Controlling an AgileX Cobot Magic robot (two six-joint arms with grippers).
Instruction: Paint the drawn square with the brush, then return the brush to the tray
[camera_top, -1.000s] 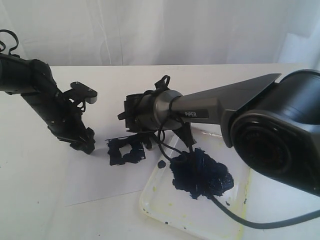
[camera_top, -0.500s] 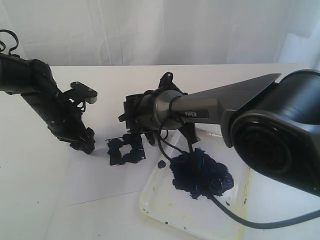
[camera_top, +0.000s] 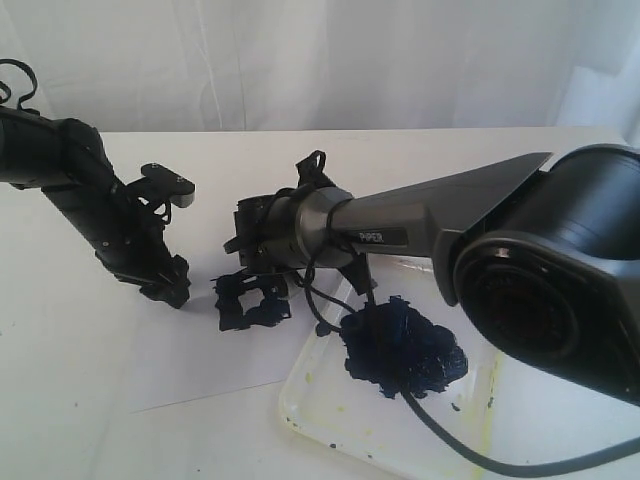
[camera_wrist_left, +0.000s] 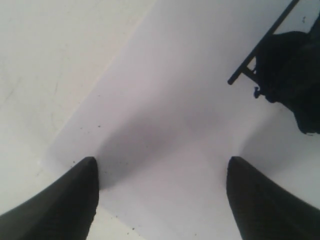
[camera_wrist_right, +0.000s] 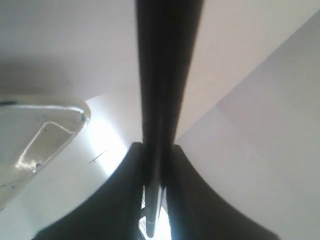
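The drawn square (camera_top: 250, 303), smeared with dark blue-black paint, lies on the white paper sheet (camera_top: 195, 360). My right gripper (camera_top: 258, 268) hangs well above it, shut on the brush (camera_wrist_right: 161, 95), whose thin black shaft runs out between the fingers. In the left wrist view a thin dark line slants across the paper beside the dark painted square. The clear tray (camera_top: 330, 425) with its big paint blob (camera_top: 402, 347) sits to the right of the sheet. My left gripper (camera_top: 165, 287) is open, its fingertips (camera_wrist_left: 85, 172) down at the paper's left edge.
The right arm's black cable (camera_top: 470, 455) trails across the tray. A corner of the tray (camera_wrist_right: 47, 125) shows in the right wrist view. White table (camera_top: 60, 400) surrounds the sheet, with a white curtain behind.
My right gripper has shifted a little left with the brush, further over the square. The left arm has not moved.
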